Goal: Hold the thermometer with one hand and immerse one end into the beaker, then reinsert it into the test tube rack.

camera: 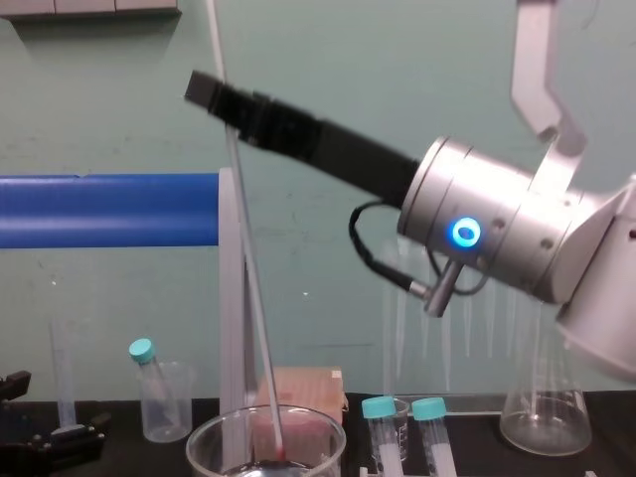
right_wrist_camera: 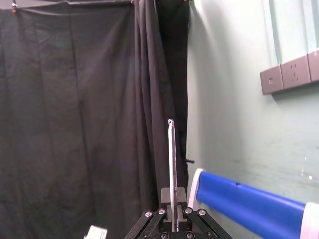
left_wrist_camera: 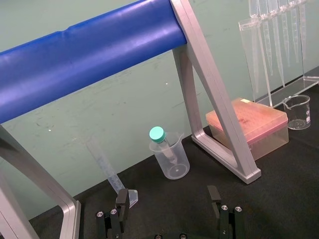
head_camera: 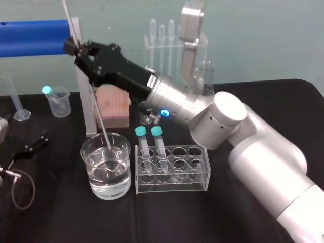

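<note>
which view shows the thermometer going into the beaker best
Head view: the thermometer runs from the right end effector down into the beaker. Chest view shows it side-on, tip low in the glass. Right wrist view shows its upper length rising from the grip. The left end effector is parked, open.

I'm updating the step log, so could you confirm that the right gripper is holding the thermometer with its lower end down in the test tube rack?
Not quite: the right gripper does hold the thermometer, but its lower end is just above the clear liquid in the large beaker, beside the test tube rack, as the head view shows.
</note>
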